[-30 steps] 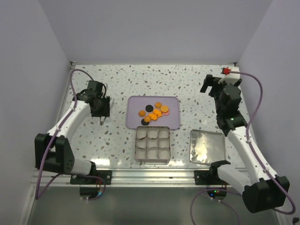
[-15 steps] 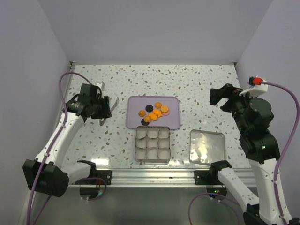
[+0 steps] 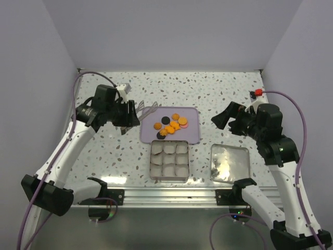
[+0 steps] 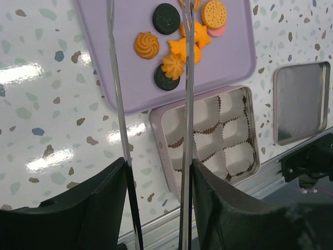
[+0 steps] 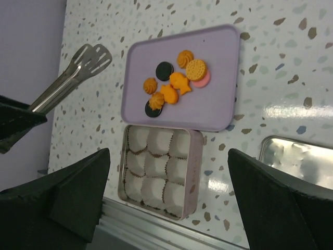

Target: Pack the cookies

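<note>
The cookies [image 3: 170, 125] lie in a loose heap on a lavender tray [image 3: 192, 136]: mostly orange discs, two black, one pinkish. My left gripper [image 3: 131, 113] hovers just left of the tray, holding a pair of metal tongs [image 3: 148, 110]. In the left wrist view the tongs' two arms [image 4: 115, 94] run out between my fingers [image 4: 157, 172], their right arm over the cookies [image 4: 177, 47]. My right gripper [image 3: 223, 119] hangs right of the tray, open and empty. The right wrist view looks past its wide jaws [image 5: 169, 156] at the cookies [image 5: 174, 86] and the tongs [image 5: 73, 78].
A square pink tin [image 3: 186, 161] lined with white paper cups sits just in front of the tray. Its silvery lid [image 3: 229, 162] lies upturned to the right of it. An aluminium rail [image 3: 166, 195] runs along the near table edge.
My left arm has swung right toward the tray, carrying the tongs. My right arm has come in from the back right, toward the tray.
</note>
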Controlling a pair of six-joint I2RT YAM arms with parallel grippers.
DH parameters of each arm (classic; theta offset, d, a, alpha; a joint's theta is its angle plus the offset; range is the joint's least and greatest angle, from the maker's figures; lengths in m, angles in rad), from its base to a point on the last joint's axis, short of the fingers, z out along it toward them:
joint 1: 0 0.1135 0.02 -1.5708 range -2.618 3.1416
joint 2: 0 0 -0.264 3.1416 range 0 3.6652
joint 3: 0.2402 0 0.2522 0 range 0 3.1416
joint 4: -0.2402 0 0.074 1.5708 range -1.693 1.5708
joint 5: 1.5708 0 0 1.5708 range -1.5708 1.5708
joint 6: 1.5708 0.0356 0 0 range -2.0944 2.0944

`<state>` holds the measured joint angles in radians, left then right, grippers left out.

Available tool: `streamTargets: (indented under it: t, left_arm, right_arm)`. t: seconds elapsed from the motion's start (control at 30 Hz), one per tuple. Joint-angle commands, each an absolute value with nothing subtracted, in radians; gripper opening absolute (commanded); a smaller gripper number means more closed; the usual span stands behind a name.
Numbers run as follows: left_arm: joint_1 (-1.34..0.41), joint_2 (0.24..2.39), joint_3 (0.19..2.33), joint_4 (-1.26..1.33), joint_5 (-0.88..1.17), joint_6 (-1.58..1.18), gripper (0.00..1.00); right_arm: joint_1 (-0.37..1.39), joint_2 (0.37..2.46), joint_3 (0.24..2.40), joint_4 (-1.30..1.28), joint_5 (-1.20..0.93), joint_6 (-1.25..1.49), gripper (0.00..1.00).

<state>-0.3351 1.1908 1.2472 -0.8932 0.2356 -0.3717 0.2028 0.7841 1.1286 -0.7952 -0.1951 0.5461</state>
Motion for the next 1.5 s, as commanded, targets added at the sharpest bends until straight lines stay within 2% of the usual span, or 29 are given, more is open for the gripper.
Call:
streamTargets:
  t: [0.0, 0.23, 0.63, 1.1, 1.47]
  left_arm:
    - [-0.38, 1.218, 1.279, -0.868, 0.232, -0.413, 0.55]
    - [-0.537, 1.333, 1.292, -0.842, 0.149, -0.462, 0.54]
    - [-0.569, 1.519, 1.338, -0.79, 0.081, -0.413, 0.55]
    - [-0.586, 1.552, 1.318, -0.782, 0.003, -0.403, 0.53]
    - [-0.612, 1.552, 1.336, -0.77, 0.018, -0.41, 0.52]
  right_arm:
    - [0.202, 0.758, 1.086, -0.776, -0.324, 0.604, 0.99]
    - [0.209, 0.788, 1.101, -0.861, -0.19, 0.589, 0.99]
    - [0.212, 0.798, 1.103, -0.874, -0.115, 0.523, 0.99]
    - [0.212, 0.779, 1.106, -0.903, -0.066, 0.5, 0.99]
    - [0.212, 0.744, 1.106, -0.946, -0.058, 0.5, 0.99]
